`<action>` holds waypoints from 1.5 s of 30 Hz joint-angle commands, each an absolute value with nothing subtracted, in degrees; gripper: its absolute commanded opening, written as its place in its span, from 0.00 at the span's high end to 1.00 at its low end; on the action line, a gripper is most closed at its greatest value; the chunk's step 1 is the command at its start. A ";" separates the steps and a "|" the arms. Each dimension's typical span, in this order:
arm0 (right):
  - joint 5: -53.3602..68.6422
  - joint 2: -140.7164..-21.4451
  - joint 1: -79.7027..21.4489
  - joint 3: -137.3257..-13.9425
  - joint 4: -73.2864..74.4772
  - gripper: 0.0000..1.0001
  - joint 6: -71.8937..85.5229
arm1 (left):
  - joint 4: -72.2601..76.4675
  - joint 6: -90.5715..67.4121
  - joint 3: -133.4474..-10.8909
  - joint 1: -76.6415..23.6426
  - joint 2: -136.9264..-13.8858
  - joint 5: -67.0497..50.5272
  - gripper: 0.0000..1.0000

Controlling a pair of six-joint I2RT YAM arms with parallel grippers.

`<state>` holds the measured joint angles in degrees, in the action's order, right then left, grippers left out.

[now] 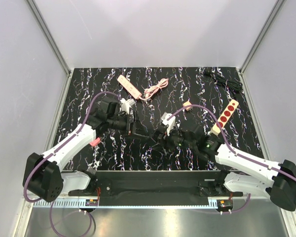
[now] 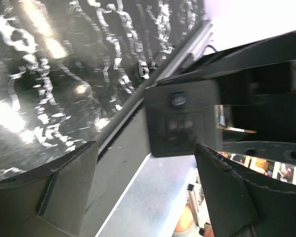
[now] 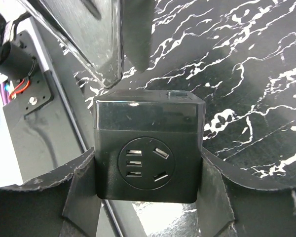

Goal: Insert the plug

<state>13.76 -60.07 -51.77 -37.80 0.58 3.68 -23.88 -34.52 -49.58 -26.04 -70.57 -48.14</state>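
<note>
My right gripper is shut on a black cube socket, its fingers against two opposite sides. The round outlet face with several slots looks at the right wrist camera. My left gripper is open and empty, and it faces another side of the same cube, which bears a switch and small ports. In the top view both grippers meet over the table's near middle. A black cable lies at the far right; I cannot make out its plug.
A pink power strip with its coiled cord lies at the back. A beige strip with red sockets lies to the right. A small beige plug lies nearby.
</note>
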 commanded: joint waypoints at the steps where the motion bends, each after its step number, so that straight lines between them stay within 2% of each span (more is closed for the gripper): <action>1: 16.09 -58.80 -52.47 -37.79 -3.52 1.00 2.20 | -16.01 -41.20 -50.89 -28.56 -70.22 -53.08 0.14; 11: 15.73 -59.85 -53.00 -37.97 -3.87 1.00 1.23 | -9.85 -44.91 -46.85 -33.57 -72.33 -50.45 0.11; 18: 16.26 -59.85 -53.35 -37.62 -4.48 1.00 1.23 | -6.69 -46.05 -46.58 -34.89 -76.28 -50.97 0.19; 21: 16.61 -59.94 -53.44 -37.35 -4.13 0.99 1.06 | -3.18 -47.54 -46.14 -35.07 -77.08 -52.72 0.29; 22: 16.44 -60.03 -53.44 -37.27 -4.13 0.97 1.14 | -2.21 -48.51 -45.97 -35.16 -77.08 -53.17 0.48; 24: 15.74 -59.51 -53.44 -36.83 -4.13 0.88 1.67 | -0.19 -49.22 -45.62 -35.24 -76.99 -54.22 0.68; 25: 14.95 -59.24 -53.44 -36.74 -4.22 0.71 1.93 | -0.18 -49.83 -45.53 -35.33 -76.82 -54.32 0.77; 26: 14.33 -58.89 -53.44 -36.65 -4.13 0.63 2.46 | 1.13 -49.83 -45.35 -35.33 -76.56 -54.49 0.93; 27: 13.80 -58.10 -53.44 -36.65 -4.13 0.52 3.51 | 1.32 -49.83 -45.35 -35.33 -76.03 -54.49 1.00; 28: 12.67 -57.57 -53.44 -36.65 -4.04 0.43 4.21 | 1.23 -49.75 -45.26 -35.33 -75.59 -54.41 1.00; 29: 12.22 -56.96 -53.44 -36.74 -3.96 0.27 5.00 | 1.14 -49.57 -45.35 -35.33 -75.32 -54.49 1.00; 31: 10.56 -55.20 -53.44 -36.83 -3.87 0.14 8.16 | -2.09 -46.87 -45.96 -35.16 -74.01 -52.74 1.00; 32: 7.94 -53.63 -53.44 -36.74 -2.65 0.03 13.83 | -11.25 -42.06 -49.10 -34.81 -72.44 -48.73 1.00; 36: 2.92 -52.04 -53.44 -37.26 2.43 0.01 18.61 | -15.54 -38.42 -50.89 -33.75 -69.71 -44.14 1.00; 41: -10.44 -49.84 -53.44 -38.76 10.62 0.02 25.57 | -20.99 -34.55 -52.90 -31.82 -67.15 -36.84 1.00; 45: -19.06 -51.49 -52.82 -41.39 16.86 0.02 30.75 | -29.42 -28.58 -56.42 -31.12 -65.83 -22.90 1.00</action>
<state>-8.43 -50.68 -53.08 -37.17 11.18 24.43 -23.53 -34.72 -51.55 -31.77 -68.10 -34.83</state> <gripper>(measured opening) 0.983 0.644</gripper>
